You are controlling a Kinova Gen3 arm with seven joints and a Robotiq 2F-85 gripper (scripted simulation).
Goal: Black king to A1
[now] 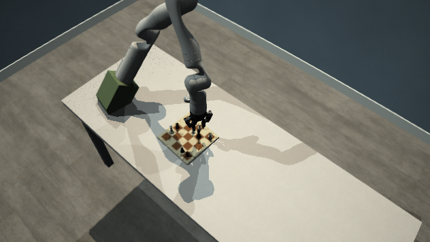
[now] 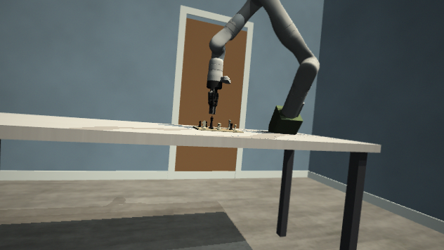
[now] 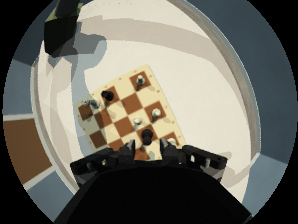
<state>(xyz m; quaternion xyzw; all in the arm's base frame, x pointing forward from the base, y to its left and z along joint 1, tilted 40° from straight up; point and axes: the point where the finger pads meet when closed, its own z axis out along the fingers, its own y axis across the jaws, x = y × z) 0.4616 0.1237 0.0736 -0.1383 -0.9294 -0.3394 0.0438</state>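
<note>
A small chessboard (image 1: 188,137) lies on the white table, with several black and white pieces on it. The tallest black piece, the black king (image 1: 199,132), stands near the board's far right side. It also shows in the side view (image 2: 211,121) and in the wrist view (image 3: 147,137). My gripper (image 1: 198,122) hangs straight down just above the king, with a small gap between them in the side view (image 2: 212,112). Its fingers are partly open and hold nothing. In the wrist view the fingertips frame the king's top. I cannot read the board's edge letters.
The arm's green base block (image 1: 116,91) stands on the table behind the board. Other pieces stand close to the king: a white one (image 1: 209,136) to its right and white ones (image 1: 203,145) behind. The table edge runs left of the board.
</note>
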